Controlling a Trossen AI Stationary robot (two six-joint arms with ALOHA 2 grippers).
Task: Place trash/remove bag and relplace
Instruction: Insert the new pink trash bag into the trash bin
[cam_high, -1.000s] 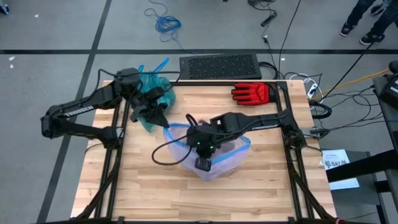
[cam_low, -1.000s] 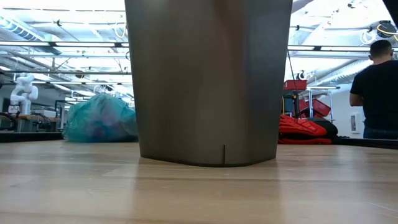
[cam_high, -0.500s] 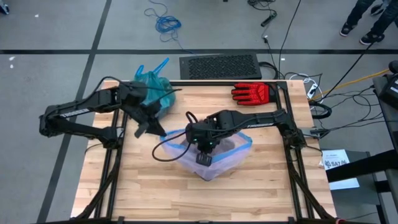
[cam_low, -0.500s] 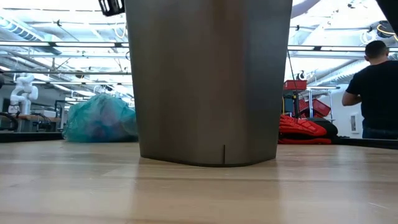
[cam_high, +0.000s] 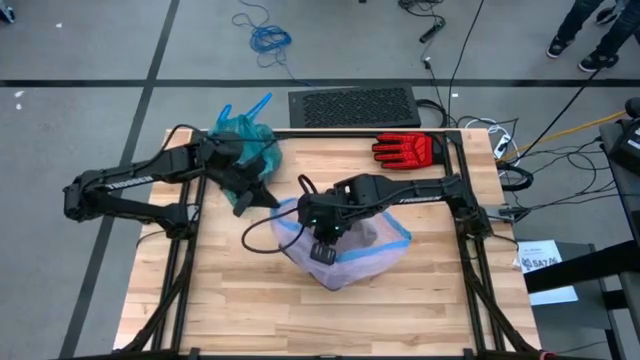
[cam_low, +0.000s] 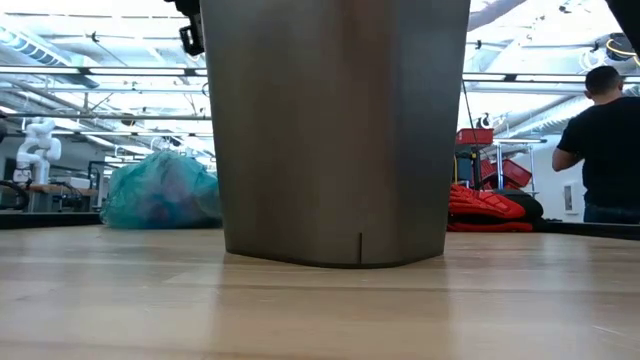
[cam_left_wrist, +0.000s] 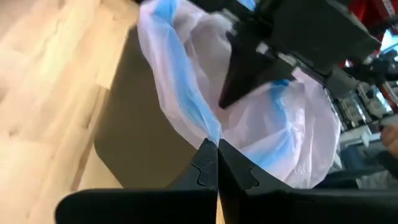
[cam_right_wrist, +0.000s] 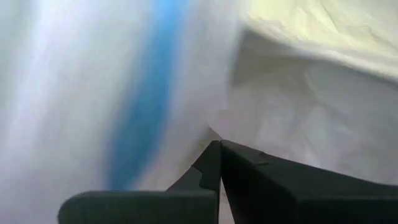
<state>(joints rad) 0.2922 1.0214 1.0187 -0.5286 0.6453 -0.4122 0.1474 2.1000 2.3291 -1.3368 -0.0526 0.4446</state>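
Observation:
A grey bin (cam_low: 335, 130) stands mid-table, lined with the pale pink bag (cam_high: 370, 250), whose blue-striped rim (cam_high: 400, 238) drapes over the bin's top. My left gripper (cam_high: 270, 202) is shut at the rim's left side. My right gripper (cam_high: 323, 250) is shut and points down inside the pink bag. The teal bag (cam_high: 245, 135), full and tied, rests on its bottom at the table's far left and shows in the low view too (cam_low: 160, 190). No loose trash shows. My left gripper pinches the pink bag's blue-striped rim (cam_left_wrist: 208, 127) between its two fingertips, coming level to slanting down from the table's left. The rim runs slack from the fingertips over the bin's edge. My right gripper's shut fingers (cam_right_wrist: 249, 171) reach down into the pink bag, their tips against the plastic (cam_right_wrist: 211, 127). Whether they pinch a fold I cannot tell.
A red glove (cam_high: 405, 150) lies at the table's far right. A black ridged mat (cam_high: 352, 105) lies on the floor just past the table's far edge. The near half of the wooden table (cam_high: 250, 310) is bare. A person (cam_low: 605, 140) stands in the room behind.
My left gripper has sunk toward the bin's left rim and turned at the wrist, uncovering the teal bag behind it; its body now shows at the low view's top left. The pink bag's rim has spread a little wider on the right.

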